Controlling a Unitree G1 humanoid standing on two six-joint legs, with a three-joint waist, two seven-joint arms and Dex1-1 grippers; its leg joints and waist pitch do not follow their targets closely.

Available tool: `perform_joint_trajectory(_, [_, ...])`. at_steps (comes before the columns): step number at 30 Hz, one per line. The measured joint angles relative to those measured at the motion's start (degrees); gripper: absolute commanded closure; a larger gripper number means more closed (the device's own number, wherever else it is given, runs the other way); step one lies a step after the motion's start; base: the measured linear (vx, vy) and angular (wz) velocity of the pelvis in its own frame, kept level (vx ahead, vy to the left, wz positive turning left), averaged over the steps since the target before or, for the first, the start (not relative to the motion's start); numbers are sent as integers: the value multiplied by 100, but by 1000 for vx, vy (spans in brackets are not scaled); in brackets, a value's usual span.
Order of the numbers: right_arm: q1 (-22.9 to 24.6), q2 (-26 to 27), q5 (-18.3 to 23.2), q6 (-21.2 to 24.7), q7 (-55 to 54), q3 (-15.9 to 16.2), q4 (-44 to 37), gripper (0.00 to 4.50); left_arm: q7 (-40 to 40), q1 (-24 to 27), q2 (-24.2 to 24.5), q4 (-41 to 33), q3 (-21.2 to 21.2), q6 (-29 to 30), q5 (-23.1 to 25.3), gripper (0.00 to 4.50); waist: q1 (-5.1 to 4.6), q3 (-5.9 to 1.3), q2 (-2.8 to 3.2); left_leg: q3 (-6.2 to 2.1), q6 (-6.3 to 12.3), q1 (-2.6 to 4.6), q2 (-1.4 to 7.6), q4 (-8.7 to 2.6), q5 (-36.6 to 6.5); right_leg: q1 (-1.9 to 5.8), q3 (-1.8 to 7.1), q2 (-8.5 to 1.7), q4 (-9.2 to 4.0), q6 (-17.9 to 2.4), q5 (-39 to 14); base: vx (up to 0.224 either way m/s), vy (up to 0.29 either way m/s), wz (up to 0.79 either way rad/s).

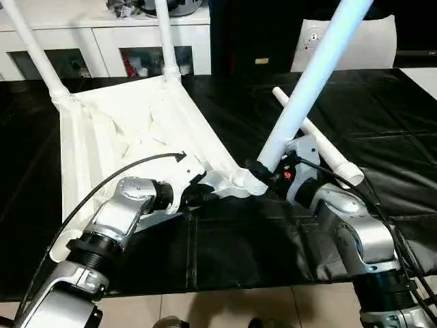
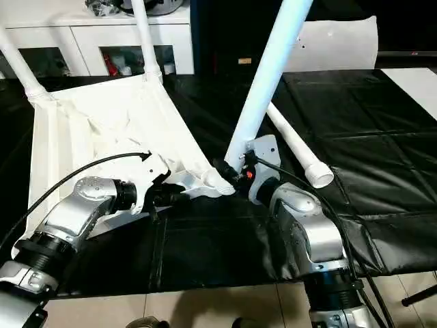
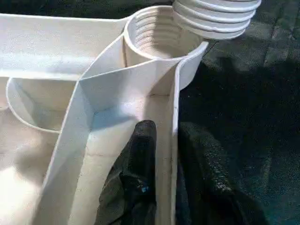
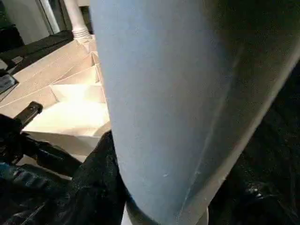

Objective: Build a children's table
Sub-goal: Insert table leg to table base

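Two long white tapered tube legs (image 1: 37, 58) stand in the upturned white ribbed plastic tabletop (image 1: 123, 130). The right gripper (image 1: 263, 174) clamps a third leg (image 1: 307, 85) at the near socket (image 3: 157, 35); the left gripper (image 3: 161, 154) pinches the rim; a fourth leg (image 1: 321, 147) lies on the black mat (image 1: 259, 239).

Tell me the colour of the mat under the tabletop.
Black mat, clearest in the left eye view.
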Motion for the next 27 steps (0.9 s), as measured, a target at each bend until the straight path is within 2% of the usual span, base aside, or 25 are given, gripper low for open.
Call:
perform_joint_trajectory(1, [0,5,0,0,0,3,-1,262,-24,-7,3,12,-1,-6,0,390,-3,0,0,0,0,0,0,0,0,0,0,0,0,0,0,0,0,0])
perform_joint_trajectory(3, [-7,9,0,1,6,18,-3,262,-71,-16,9,27,0,-9,0,427,-6,0,0,0,0,0,0,1,0,1,0,0,0,0,0,0,0,0])
perform_joint_trajectory(7, [-72,5,3,43,79,81,-3,262,-253,-32,93,41,-47,-79,5,437,-18,0,-1,0,0,-3,1,1,0,-1,0,1,1,-1,0,0,0,0])
perform_joint_trajectory(10, [-213,-28,98,200,240,72,-1,262,-684,-30,415,33,-215,-418,68,444,-38,0,0,0,0,-5,4,-2,-1,-7,0,3,2,-1,0,0,0,0])
perform_joint_trajectory(14, [-451,-197,241,332,572,81,-3,262,-1261,17,778,17,-368,-844,145,450,28,-5,-8,0,-1,-3,7,-3,0,-6,-3,2,4,0,0,0,0,0])
perform_joint_trajectory(18, [-497,-398,287,603,1019,381,-2,262,-1519,-6,863,31,-420,-1079,217,450,169,-12,-22,4,0,-2,5,9,0,5,0,-3,4,-1,0,0,0,0])
perform_joint_trajectory(20, [-499,-395,287,725,1130,522,0,262,-1525,-38,834,106,-430,-1180,222,450,185,-13,-31,7,1,-2,5,12,0,8,2,-5,6,0,0,0,0,0])
perform_joint_trajectory(27, [-549,-388,212,726,1149,612,39,262,-1548,-40,832,150,-436,-1310,258,450,188,-27,-58,7,1,-2,7,13,0,7,1,-5,10,1,-1,0,0,0])
